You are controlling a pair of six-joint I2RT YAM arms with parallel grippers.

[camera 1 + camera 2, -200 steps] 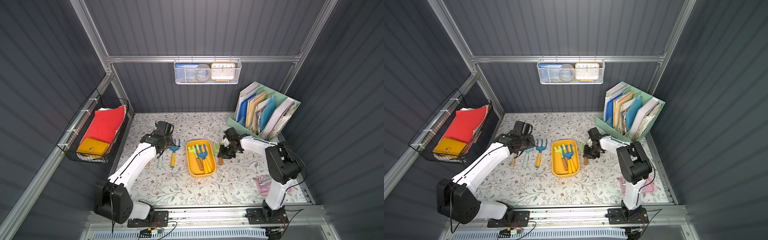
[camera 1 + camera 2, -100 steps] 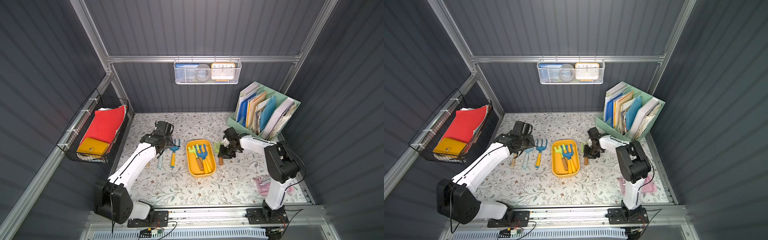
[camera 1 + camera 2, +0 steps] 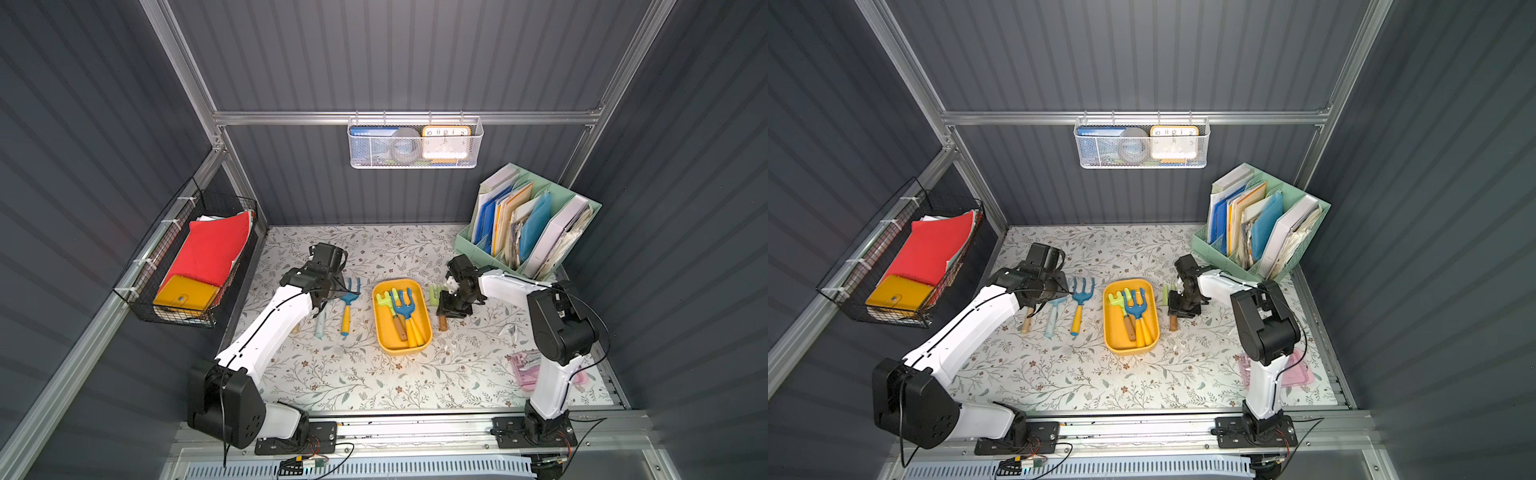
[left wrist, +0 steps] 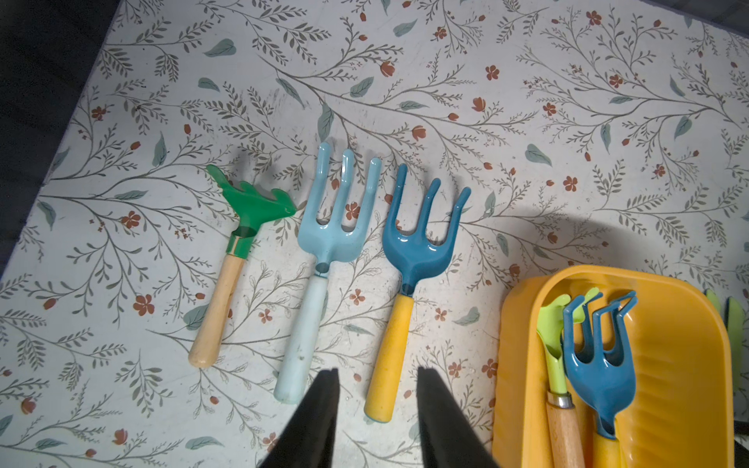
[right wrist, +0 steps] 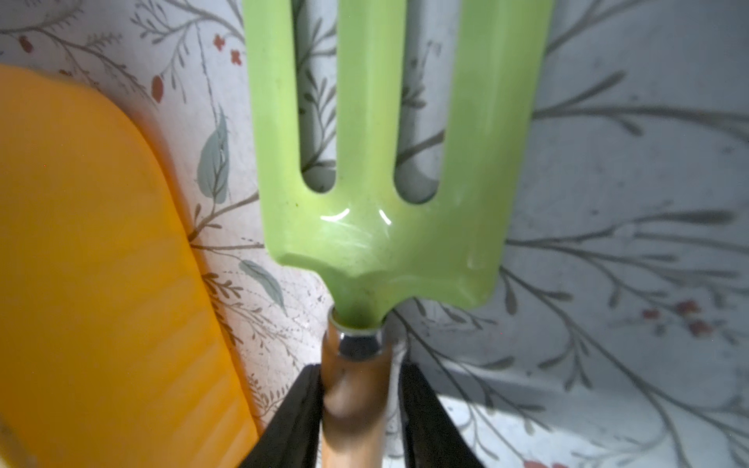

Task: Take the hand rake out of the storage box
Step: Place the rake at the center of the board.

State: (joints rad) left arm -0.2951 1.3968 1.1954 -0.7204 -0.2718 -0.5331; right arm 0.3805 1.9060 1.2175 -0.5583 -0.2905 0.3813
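Four tools were seen lying outside the box [image 3: 399, 348] on the desk [image 3: 353, 374]. A green rake [image 4: 251, 206], a pale fork [image 4: 332, 227] and a blue fork [image 4: 417, 243] were laid side by side on the left arm's side of the box, and a lime fork [image 5: 377, 243] was laid just beside its opposite wall. Two tools were seen inside the box, a lime rake [image 4: 552, 336] and a blue rake [image 4: 600, 364], placed together lengthwise. The task was therefore judged unfinished. The right end effector [image 5: 360, 366] was seen around the lime fork's wooden handle, just under the metal collar. Its jaws were slightly parted, one touching the wood and a thin gap showing at the other, so the fork was judged to be resting on the desk, not clamped. The left end effector [image 4: 377, 369] was held open and empty above the desk, near the handle ends of the pale and blue forks. Neither was placed over the box. A reach inside, a grasp on a rake handle and a lift over the rim were judged to remain.
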